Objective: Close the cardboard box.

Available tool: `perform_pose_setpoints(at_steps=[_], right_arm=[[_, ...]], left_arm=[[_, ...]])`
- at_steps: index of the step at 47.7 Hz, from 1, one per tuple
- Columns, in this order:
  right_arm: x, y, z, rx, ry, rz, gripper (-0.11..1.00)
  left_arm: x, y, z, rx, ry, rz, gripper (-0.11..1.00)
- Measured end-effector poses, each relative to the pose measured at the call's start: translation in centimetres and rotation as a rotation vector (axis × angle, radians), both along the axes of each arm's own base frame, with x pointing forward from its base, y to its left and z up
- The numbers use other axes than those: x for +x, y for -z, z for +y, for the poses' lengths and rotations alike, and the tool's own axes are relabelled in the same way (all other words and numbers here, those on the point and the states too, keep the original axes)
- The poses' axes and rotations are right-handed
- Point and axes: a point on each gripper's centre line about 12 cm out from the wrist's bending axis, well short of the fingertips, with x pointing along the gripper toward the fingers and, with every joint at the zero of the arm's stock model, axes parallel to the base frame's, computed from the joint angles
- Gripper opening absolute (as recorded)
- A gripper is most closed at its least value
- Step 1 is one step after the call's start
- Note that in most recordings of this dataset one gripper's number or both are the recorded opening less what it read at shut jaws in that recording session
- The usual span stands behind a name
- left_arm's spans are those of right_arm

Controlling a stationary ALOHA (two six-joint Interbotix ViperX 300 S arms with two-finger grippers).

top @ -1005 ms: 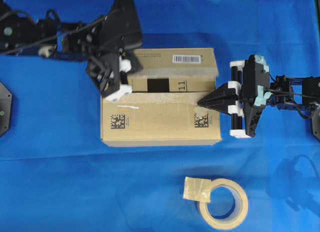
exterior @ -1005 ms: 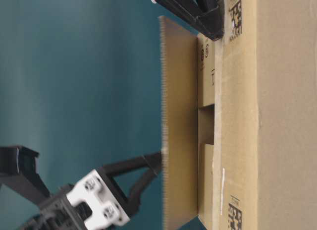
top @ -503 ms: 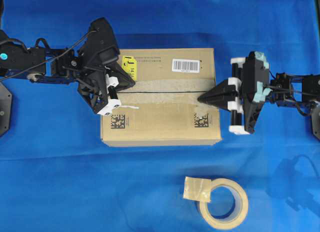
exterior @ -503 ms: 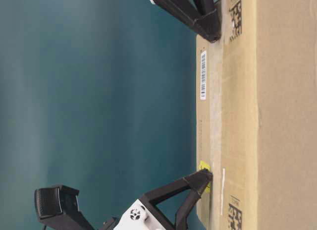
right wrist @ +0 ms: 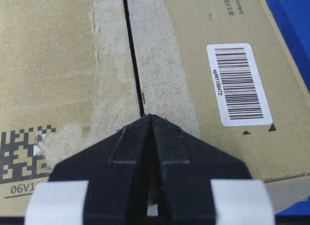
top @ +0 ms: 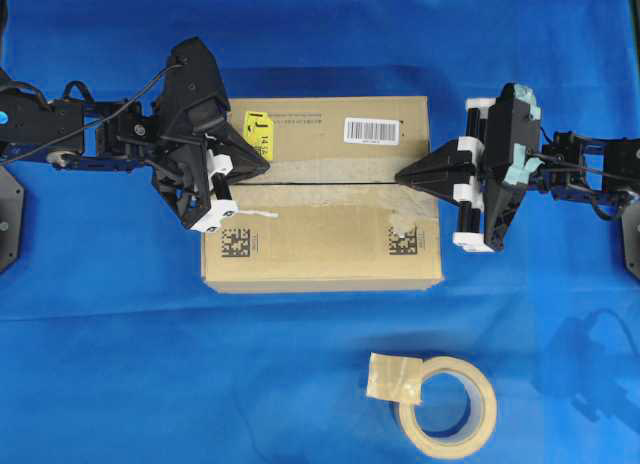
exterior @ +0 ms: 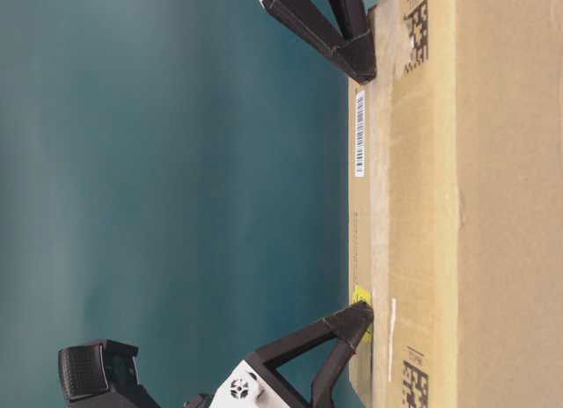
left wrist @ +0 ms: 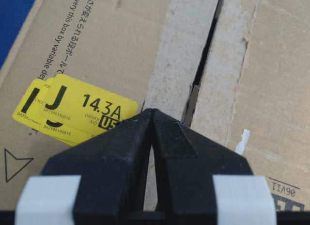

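Cardboard box [top: 322, 191] lies between the two pincers on the blue surface [top: 150, 364], both long top flaps now down flat and meeting along the centre seam; a second ago the far flap stood upright with the left pincer behind it. Judgement: closing is essentially done, only a press along the seam may remain.

Left pincer [top: 262, 162]: fingers pressed together, empty, tip resting on the seam end beside the yellow sticker [left wrist: 72, 110]. A narrow dark gap shows just ahead of its tip.

Right pincer [top: 402, 176]: fingers pressed together, empty, tip at the opposite seam end, barcode label [right wrist: 240, 83] off to its side.

Count: one box, two pincers, one barcode label, two QR prints [top: 235, 243] on the near flap, one tape roll [top: 447, 401] well apart from either pincer.
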Motion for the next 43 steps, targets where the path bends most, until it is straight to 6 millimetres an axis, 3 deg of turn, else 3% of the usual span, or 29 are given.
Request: perform_pose_setpoints(at_steps=[16,28,43], right_arm=[[0.0,0.1,0.0,0.0,0.0,0.003,0.0],[0.0,0.0,0.0,0.0,0.0,0.002,0.0],[0.0,0.0,0.0,0.0,0.0,0.0,0.0]], left_arm=[[-0.5,0.2,-1.1,0.048,0.042,-0.181,0.0],[-2.5,1.0,-1.8,0.089,0.062,-0.376,0.0],[-4.5,2.4,-1.9,0.162,0.085,-0.437,0.0]])
